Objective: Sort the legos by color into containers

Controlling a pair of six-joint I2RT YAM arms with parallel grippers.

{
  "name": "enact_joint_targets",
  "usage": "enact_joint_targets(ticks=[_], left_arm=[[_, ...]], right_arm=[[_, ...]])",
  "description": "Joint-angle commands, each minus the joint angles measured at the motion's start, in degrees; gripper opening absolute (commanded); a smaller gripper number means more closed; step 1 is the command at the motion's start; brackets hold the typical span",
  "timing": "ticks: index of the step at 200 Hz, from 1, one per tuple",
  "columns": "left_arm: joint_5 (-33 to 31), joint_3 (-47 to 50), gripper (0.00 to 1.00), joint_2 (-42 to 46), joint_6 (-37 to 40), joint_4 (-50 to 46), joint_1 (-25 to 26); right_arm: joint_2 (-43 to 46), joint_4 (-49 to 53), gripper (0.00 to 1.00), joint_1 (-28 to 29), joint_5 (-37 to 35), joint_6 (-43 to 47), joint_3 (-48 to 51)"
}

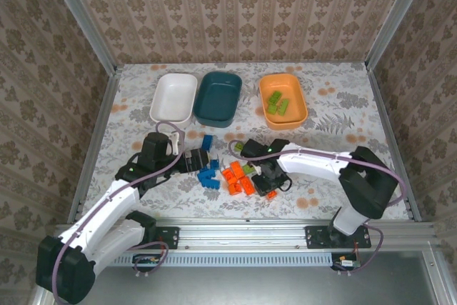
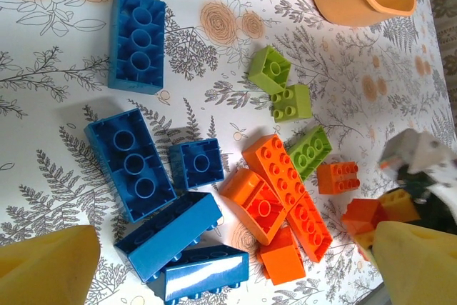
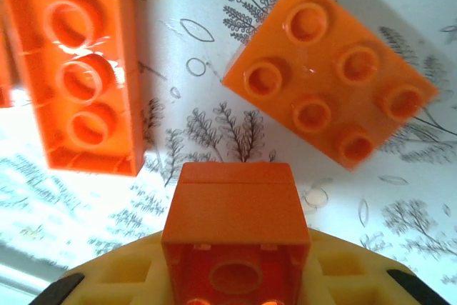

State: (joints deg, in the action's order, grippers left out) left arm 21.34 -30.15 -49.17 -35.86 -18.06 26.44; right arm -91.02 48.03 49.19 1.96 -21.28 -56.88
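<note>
— Jaws, right gripper [image 3: 235, 276]: pressed in on one small orange brick [image 3: 232, 205], hollow side toward the wrist camera. Seated square?
— Appears square between the pads. Handling note: lift straight up before travelling. Two neighbours lie just beyond the jaws, an upside-down brick [image 3: 86, 69] to the left and a six-stud brick [image 3: 328, 76] to the right, and a sideways start could drag either.
— Jaws, left gripper [image 2: 234, 237]?
— Spread wide, pinching nothing, poised over the loose pile.
— Pile stock, counted?
— Blue legos [image 2: 132, 162]: five, between and just beyond the left jaws. Orange legos [image 2: 275, 169]: six, counting the pinched one. Light green legos [image 2: 309, 151]: three, farther out past the orange.
— Containers?
— Three, all well beyond both pairs of jaws: white bin [image 1: 173, 98], dark teal bin [image 1: 218, 98], orange bin [image 1: 294, 89]. Orange bin holds green bricks [image 1: 277, 105], at least two; exact count cannot be told.
— Destination for the pinched item?
— Judgement only: green occupies the orange bin, so white or teal. Release low inside the walls to prevent bouncing.
</note>
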Motion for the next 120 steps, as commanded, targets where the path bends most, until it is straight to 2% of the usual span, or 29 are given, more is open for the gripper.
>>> enact_joint_targets(ticks=[1,29,55,71,120], left_arm=[[-0.43,0.29,1.0,1.23,-0.35,-2.01,-1.72],[-0.34,0.31,1.0,1.68,0.03,-1.81,-2.04],[-0.34,-0.21,1.0,2.7,0.81,-2.88,-2.56],[-0.67,-0.69,1.0,3.74,1.88,-4.83,-3.24],[0.6,-0.76,1.0,5.84,2.76,-7.33,-6.76]], right_arm=[[6.31,3.28,0.29,-0.79,-0.37,-1.53,-5.72],[7.24,1.48,0.3,-5.99,3.12,-3.48,-15.38],[2.4,-6.98,0.3,-12.75,10.05,-9.76,-23.5],[-4.09,-12.77,0.29,-15.08,11.72,-12.47,-29.28],[-32.71,-13.66,0.28,-17.72,15.28,-15.93,-58.08]])
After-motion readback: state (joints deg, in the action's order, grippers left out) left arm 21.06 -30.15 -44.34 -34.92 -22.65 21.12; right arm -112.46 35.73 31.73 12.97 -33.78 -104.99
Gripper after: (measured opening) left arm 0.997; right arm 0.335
